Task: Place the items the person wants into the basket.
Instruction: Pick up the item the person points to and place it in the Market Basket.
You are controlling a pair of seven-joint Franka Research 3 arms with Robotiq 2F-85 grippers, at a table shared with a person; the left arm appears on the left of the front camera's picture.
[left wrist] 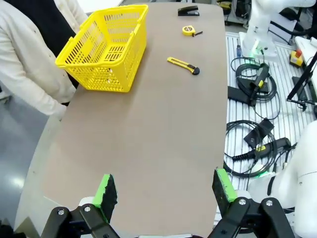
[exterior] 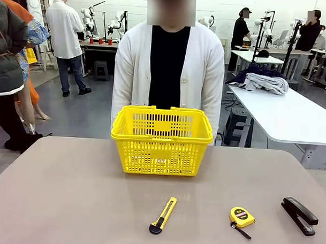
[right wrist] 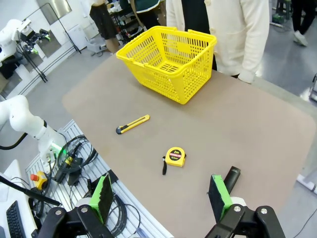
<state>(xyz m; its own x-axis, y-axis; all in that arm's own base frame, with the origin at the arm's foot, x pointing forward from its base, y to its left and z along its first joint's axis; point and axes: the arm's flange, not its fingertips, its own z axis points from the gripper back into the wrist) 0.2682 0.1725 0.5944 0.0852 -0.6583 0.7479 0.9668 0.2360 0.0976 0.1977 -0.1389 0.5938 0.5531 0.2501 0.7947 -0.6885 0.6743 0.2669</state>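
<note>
The yellow lattice basket (exterior: 161, 140) stands at the far middle of the table, right in front of the person (exterior: 168, 68) in a white cardigan, whose hands are down behind the table edge. A black stapler (exterior: 299, 215) lies at the near right; in the right wrist view the stapler (right wrist: 232, 177) is partly behind a finger. My left gripper (left wrist: 163, 191) hangs open high above the table's left end, holding nothing. My right gripper (right wrist: 159, 196) is open too, high over the near right edge. The basket (left wrist: 106, 47) also appears far off in the left wrist view.
A yellow-and-black utility knife (exterior: 163, 214) lies at the near middle and a round yellow tape measure (exterior: 241, 217) to its right. Cables and arm bases (left wrist: 257, 89) sit beyond the table's near edge. A white table (exterior: 292, 116) stands at the right.
</note>
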